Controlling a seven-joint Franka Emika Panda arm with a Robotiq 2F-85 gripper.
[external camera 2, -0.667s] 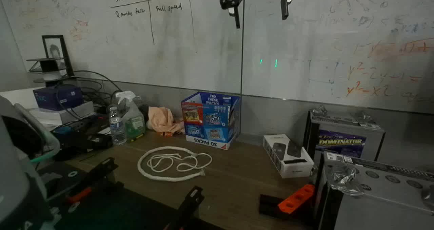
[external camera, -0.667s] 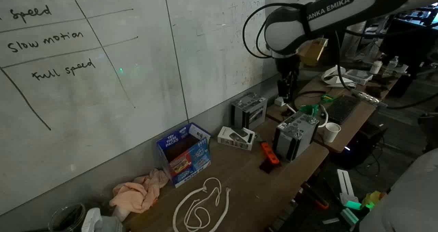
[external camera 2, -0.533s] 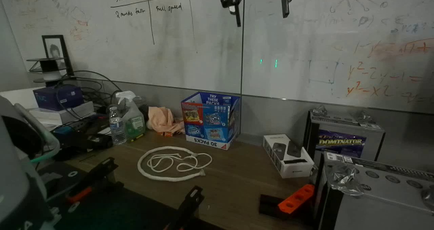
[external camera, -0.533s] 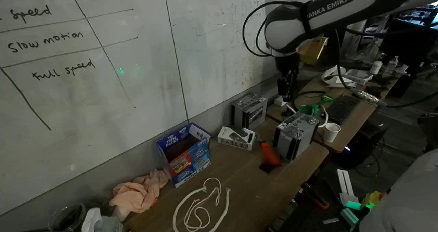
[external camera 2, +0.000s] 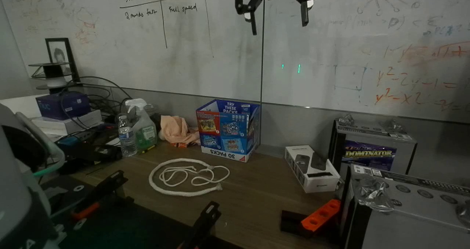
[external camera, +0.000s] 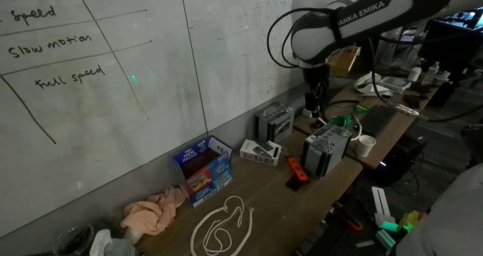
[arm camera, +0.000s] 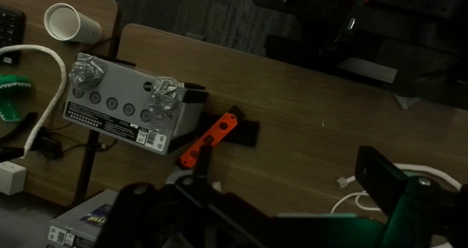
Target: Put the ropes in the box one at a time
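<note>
White arm (external camera: 371, 16) slants, spread gripper (external camera 2: 279, 29) pointing down.

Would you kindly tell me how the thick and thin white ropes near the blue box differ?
The thick rope is clearly stouter than the thin rope. The thick rope lies in one wide open curve; the thin rope winds into smaller loops, mostly inside that curve. Both are white and lie on the table, outside the box.
</note>
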